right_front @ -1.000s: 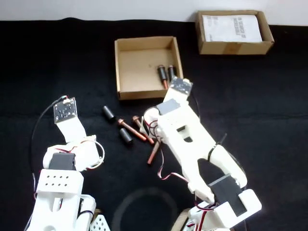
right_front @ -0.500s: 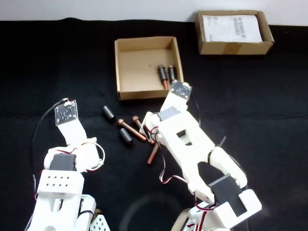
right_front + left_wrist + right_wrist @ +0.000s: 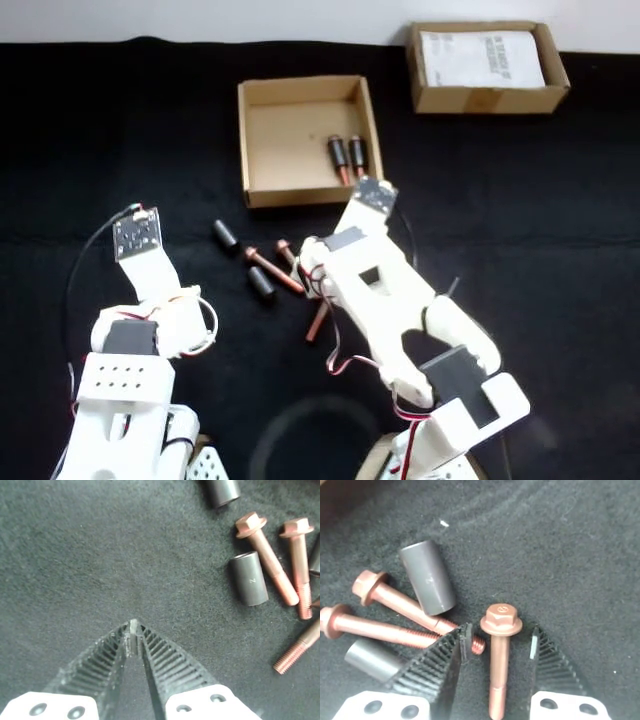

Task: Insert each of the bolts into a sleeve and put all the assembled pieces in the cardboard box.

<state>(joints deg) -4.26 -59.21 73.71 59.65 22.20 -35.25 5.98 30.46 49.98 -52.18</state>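
Black cloth (image 3: 560, 250), spare box (image 3: 487, 68) beyond scattered bolts (image 3: 275, 272)

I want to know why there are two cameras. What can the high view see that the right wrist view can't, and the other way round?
The high view adds: the cardboard box with two assembled pieces inside, a second box farther back, and the left arm and right arm.

The right wrist view adds: the right gripper up close, open, its ridged fingers either side of one bolt, not closed on it.

Both: loose bolts and dark sleeves lying on the black cloth.
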